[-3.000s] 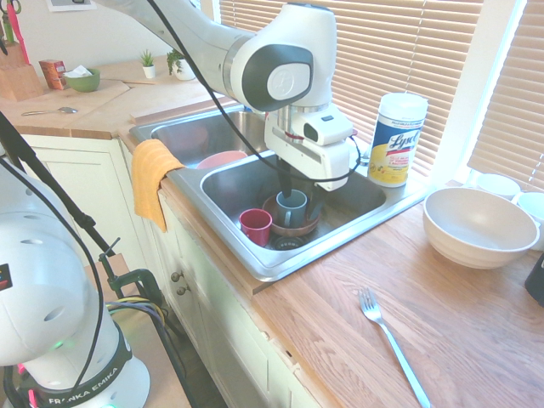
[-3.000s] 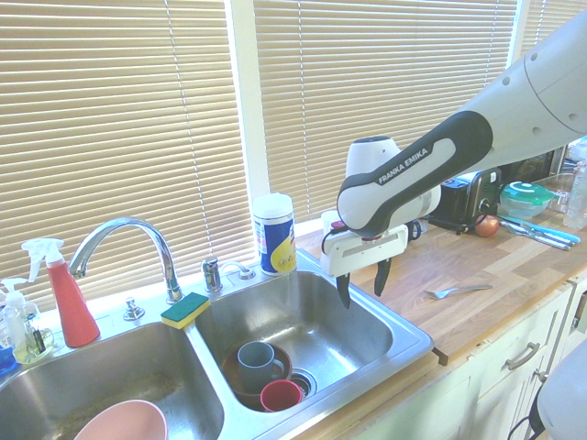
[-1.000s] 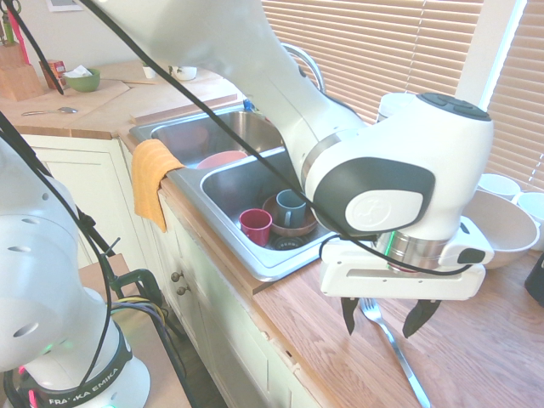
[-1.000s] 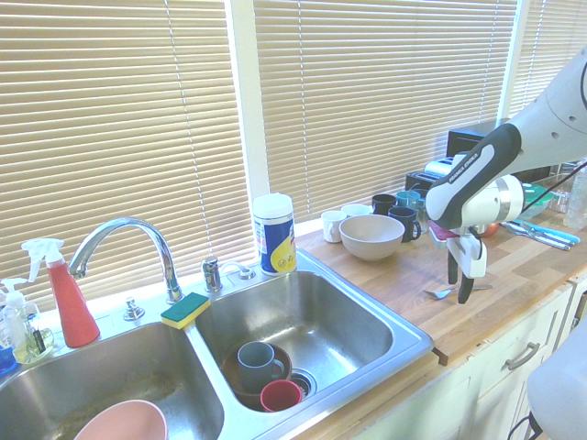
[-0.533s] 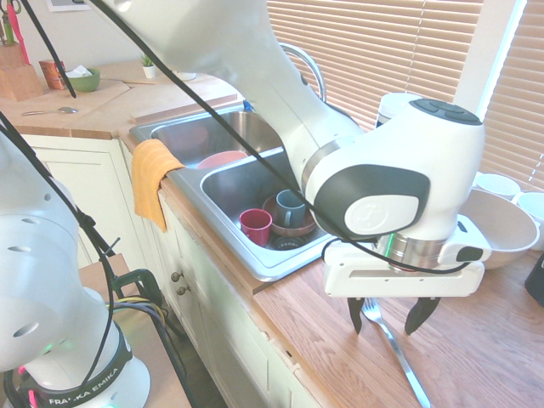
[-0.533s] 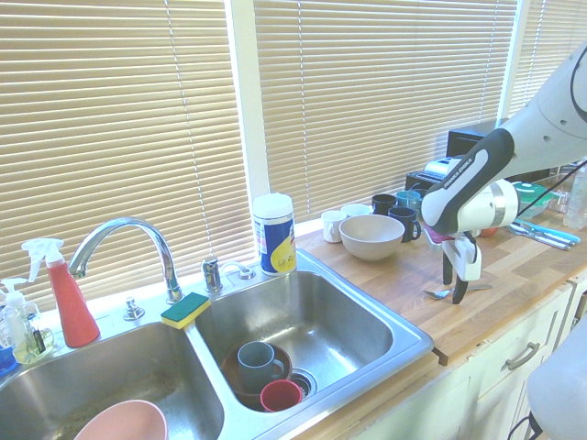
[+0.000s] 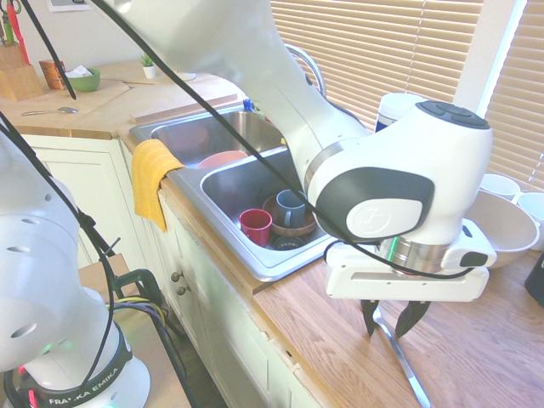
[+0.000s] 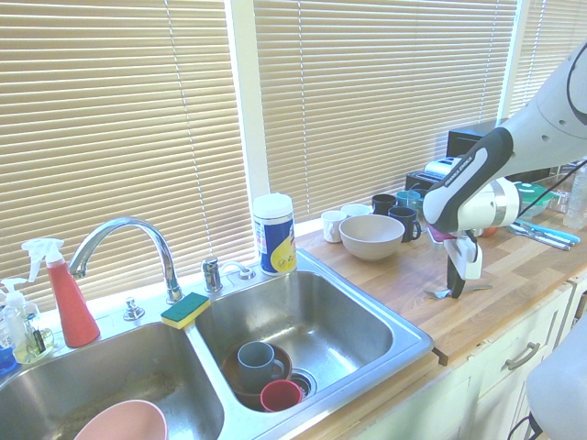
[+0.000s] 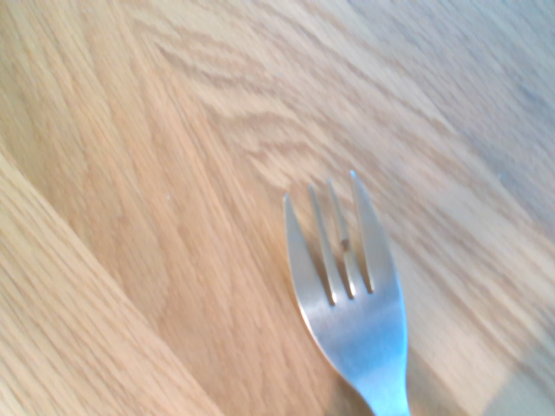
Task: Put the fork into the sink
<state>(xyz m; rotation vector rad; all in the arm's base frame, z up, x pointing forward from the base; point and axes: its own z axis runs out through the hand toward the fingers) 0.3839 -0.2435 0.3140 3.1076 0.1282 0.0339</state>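
I've got the gripper [image 7: 390, 324] pointing straight down over the wooden counter [image 7: 501, 340], right of the sink [image 8: 404, 341], its two dark fingers [image 7: 370, 316] straddling the fork [image 7: 403, 364]. The jaws are partway in, one finger on each side of the neck of the fork; I can't tell whether they have actually pinched it. The fork lies flat on the counter, handle running toward the near edge, and in the wrist view its four tines [image 9: 342, 238] rest on bare wood grain. From the other side I see the fork [image 8: 438, 294] poking out left of the fingers.

Writing I can read: "FRANKA EMIKA" on the arm's base ring [image 7: 81, 393]. The white canister [image 8: 273, 233] behind the sink has a blue and yellow label, too small to read here. In the right basin sit a grey mug [image 8: 254, 361] on a brown plate [image 8: 240, 383] and a red cup [image 8: 280, 395]. An off-white bowl [image 8: 371, 236] stands farther along the counter.
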